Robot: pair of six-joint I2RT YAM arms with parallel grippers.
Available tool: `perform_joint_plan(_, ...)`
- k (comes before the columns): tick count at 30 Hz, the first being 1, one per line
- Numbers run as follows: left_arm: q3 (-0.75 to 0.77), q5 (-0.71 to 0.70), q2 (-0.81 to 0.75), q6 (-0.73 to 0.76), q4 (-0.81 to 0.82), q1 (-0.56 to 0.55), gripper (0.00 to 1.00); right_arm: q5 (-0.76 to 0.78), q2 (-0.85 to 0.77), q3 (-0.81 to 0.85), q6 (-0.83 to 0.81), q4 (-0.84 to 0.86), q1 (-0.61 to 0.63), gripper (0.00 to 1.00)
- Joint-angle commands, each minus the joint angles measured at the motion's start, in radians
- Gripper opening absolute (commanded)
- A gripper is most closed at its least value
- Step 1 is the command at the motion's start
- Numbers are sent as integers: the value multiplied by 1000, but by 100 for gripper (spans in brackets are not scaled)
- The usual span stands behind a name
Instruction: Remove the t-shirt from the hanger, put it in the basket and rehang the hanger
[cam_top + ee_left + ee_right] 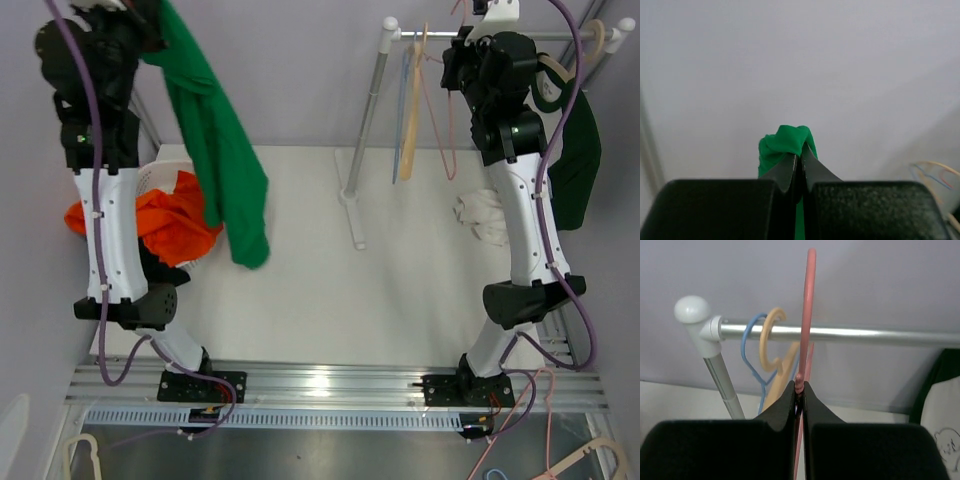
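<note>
White table (300, 290) beneath the clothes rail (368, 110), the rail's upright post planted on the far half of it and its steel bar (865, 334) running rightward from the white knob on the post.

Green t-shirt (215, 150) well left of the rail, off any hanger, hanging in a long fold in the air above the table. Top of it bunched between the fingers of the left gripper (801, 155), seen from above (152, 18) high at the far left of the rail. Those fingers pressed together on the green cloth (785, 142).

Orange garment (165, 225) heaped at the table's edge, farther left of the rail than the t-shirt's lower end and partly behind the left arm.

Dark green garment (578, 160) hanging at the rail's right end, behind the right arm.

White cloth (480, 215) crumpled on the table below the rail's right half.

Tan hanger (771, 337) and blue hanger (747, 347) hooked on the bar just beside the post.

Pink hanger (807, 300) bare, right of those two, its thin stem pinched between the closed fingers of the right gripper (799, 387). Hook rising past the bar; whether resting on the bar, impossible to tell.
</note>
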Motion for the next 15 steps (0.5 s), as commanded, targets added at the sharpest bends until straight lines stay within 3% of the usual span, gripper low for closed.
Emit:
perform_joint_plan(1,-29,64,-67,-113,179,170,1,-66,22,62,-15,103,-23,0)
perform_joint_plan(4,-120,28,-105,-153,213,278,1,-116,43,39,19,174,-46,0)
perform_joint_plan(6,-160,35,-128,-170,207,325,1,-116,100,116,54,119,-66,0)
perform_joint_plan(9,-365,-65,-225,-115,249,347,1,-146,126,125,74,82,-68,0)
perform_joint_plan(10,-508,-105,-254,-108,335,359,1,-151,125,93,74,86,-66,0)
perform_joint_plan(12,-550,-55,-296,-136,336,424,1,-153,122,62,79,99,-64,0)
perform_joint_plan(15,-565,-94,-312,-196,285,470,1,-162,128,56,80,99,-63,0)
